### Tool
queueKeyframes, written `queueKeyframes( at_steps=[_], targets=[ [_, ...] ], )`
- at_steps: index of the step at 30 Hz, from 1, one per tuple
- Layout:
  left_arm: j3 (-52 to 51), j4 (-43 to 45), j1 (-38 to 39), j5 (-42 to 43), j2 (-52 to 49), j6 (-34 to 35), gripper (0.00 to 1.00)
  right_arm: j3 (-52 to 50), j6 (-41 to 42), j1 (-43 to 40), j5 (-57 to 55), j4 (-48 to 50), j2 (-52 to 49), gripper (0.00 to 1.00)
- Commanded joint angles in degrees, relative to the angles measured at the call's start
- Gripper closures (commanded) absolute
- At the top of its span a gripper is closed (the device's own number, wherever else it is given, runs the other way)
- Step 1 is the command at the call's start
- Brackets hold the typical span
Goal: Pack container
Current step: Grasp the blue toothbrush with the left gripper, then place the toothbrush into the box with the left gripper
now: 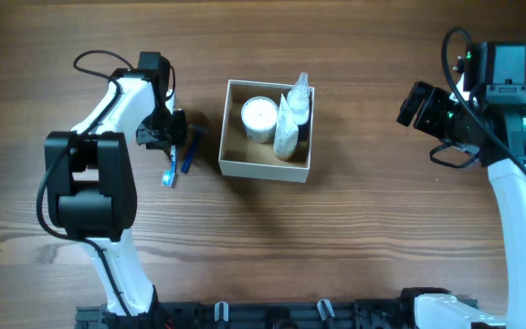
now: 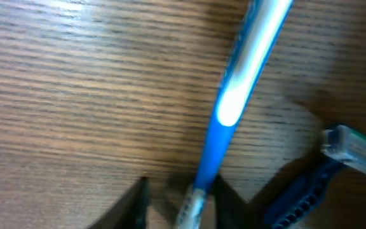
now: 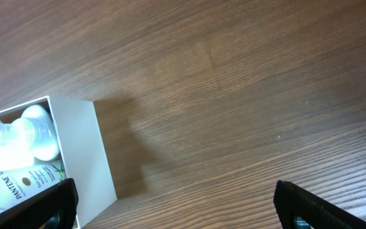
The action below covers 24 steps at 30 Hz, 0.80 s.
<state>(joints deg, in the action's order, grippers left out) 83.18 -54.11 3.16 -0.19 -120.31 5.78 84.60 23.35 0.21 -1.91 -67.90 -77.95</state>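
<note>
The container [image 1: 232, 128] is a square cardboard box with cream walls at the table's middle. It holds a round white jar [image 1: 258, 117] and clear-white bottles [image 1: 292, 117]. Its corner also shows in the right wrist view [image 3: 75, 146]. A blue and white toothbrush [image 1: 169, 171] lies on the table left of the box. My left gripper [image 1: 165, 133] is low over its middle. In the left wrist view the fingers [image 2: 180, 203] straddle the toothbrush [image 2: 234, 95], with a gap at the left finger. My right gripper [image 1: 418, 105] is wide open and empty [image 3: 176, 210], far right of the box.
A dark blue razor [image 1: 190, 151] lies beside the toothbrush, between it and the box; it shows at the right of the left wrist view [image 2: 323, 172]. Bare wooden table [image 1: 382, 228] lies around the box.
</note>
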Motion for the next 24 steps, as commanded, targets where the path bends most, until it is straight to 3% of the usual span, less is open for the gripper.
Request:
queueKeyframes(
  at_steps=[1,4,14,19,24],
  targets=[
    [-2.1,0.1,-0.2,0.5,-1.1,-1.1,0.87,0.0,0.8,-0.2,0.5,0.2,-0.2,0.00],
    [-1.6,-1.4,-0.2,0.3,0.1,-1.0,0.96,0.0,0.8,-0.2,0.5,0.1,-0.2,0.00],
    [7.2,-10.8,3.6,1.7,14.1,-0.6,0.96,0.0,0.8,-0.2,0.5,0.1,-0.2,0.00],
    [7.3,-7.7,10.7,3.6,23.2,-0.6,0.96,0.0,0.8,-0.2,0.5,0.1,-0.2,0.00],
    [7.0,-0.2,18.4,2.2,24.3,-1.1,0.94,0.0,0.8,-0.2,0.5,0.1,-0.2,0.00]
  ],
)
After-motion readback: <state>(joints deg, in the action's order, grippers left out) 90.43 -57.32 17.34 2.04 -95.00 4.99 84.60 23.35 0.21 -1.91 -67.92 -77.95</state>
